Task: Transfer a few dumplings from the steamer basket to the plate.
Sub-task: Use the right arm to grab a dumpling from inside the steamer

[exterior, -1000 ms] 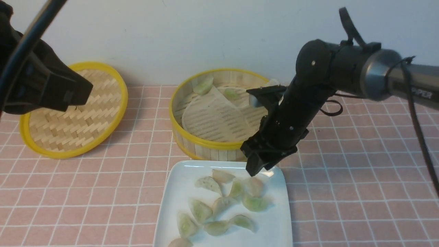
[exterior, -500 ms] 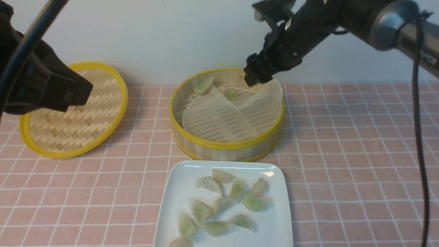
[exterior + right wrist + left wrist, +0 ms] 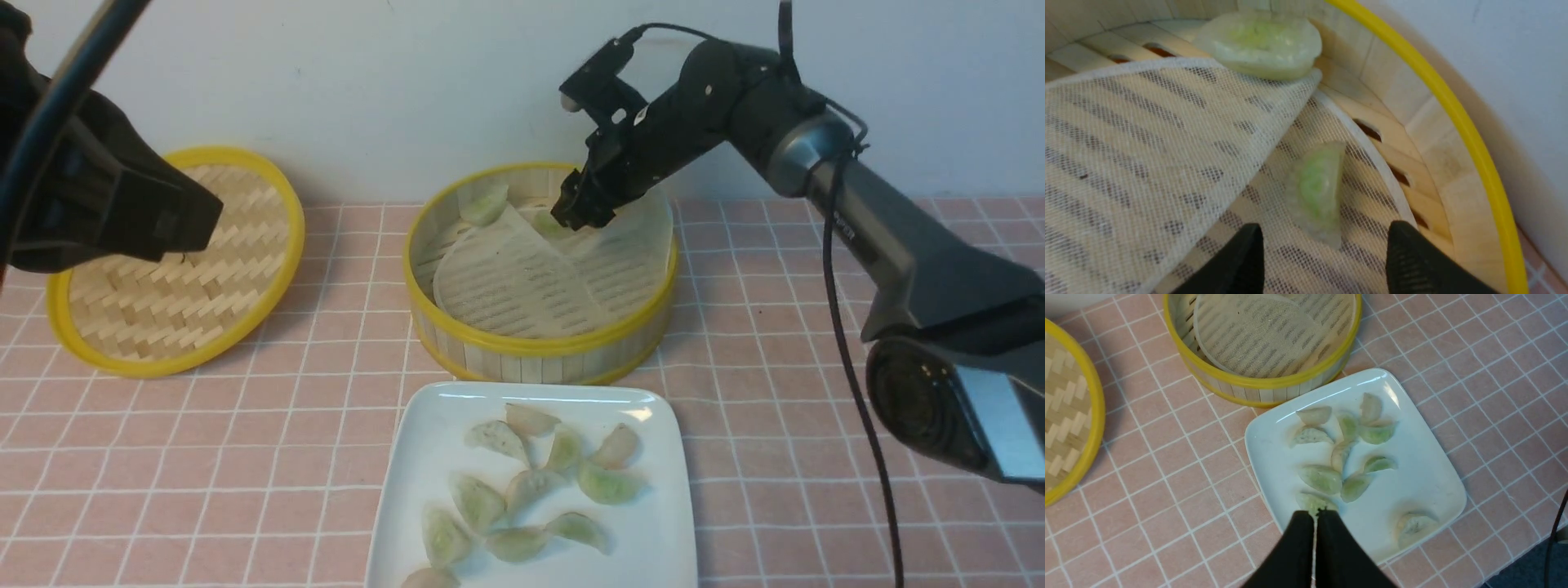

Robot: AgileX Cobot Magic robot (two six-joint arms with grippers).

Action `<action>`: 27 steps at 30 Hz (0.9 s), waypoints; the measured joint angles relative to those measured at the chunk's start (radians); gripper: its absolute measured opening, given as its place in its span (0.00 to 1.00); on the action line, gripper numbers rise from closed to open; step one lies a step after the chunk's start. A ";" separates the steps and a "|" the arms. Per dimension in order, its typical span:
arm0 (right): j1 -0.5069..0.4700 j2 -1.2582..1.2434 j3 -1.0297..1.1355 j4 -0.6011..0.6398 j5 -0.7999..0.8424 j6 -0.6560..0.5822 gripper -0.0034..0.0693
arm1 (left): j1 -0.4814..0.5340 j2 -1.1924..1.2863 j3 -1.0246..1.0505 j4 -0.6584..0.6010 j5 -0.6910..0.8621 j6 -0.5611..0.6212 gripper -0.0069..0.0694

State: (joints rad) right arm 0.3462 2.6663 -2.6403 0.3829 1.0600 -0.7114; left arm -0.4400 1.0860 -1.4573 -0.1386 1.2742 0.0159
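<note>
Dumpling (image 3: 1316,190) at centre of the right wrist view, lying on the mesh liner (image 3: 1147,134) inside the steamer basket (image 3: 531,347). The right gripper (image 3: 1325,234) is spread wide either side of it, holding nothing. It looks soft, slick and easy to tear, so I'd pinch gently across the plump middle. A second dumpling (image 3: 1261,43) leans on the wall, upper centre. Left gripper (image 3: 1314,516) is pinched shut and empty. Plate (image 3: 661,523) sits lower centre. From the front the arm partly hides the target, and the folded liner may conceal more.

Plain pale wall (image 3: 367,82) behind a pink, white-gridded tablecloth (image 3: 775,367)
</note>
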 joint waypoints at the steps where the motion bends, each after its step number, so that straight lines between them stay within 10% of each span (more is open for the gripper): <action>1: 0.000 0.009 -0.003 0.004 -0.008 -0.008 0.57 | 0.000 0.000 0.000 0.000 0.000 -0.007 0.08; 17: 0.001 0.082 -0.009 0.063 -0.076 -0.194 0.51 | 0.000 0.000 0.000 0.000 0.000 -0.024 0.08; 27: 0.001 0.106 -0.046 0.111 -0.074 -0.224 0.06 | 0.000 0.000 0.000 -0.001 0.000 -0.032 0.08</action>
State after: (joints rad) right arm 0.3470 2.7724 -2.6863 0.4942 0.9857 -0.9355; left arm -0.4400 1.0860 -1.4573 -0.1396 1.2742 -0.0162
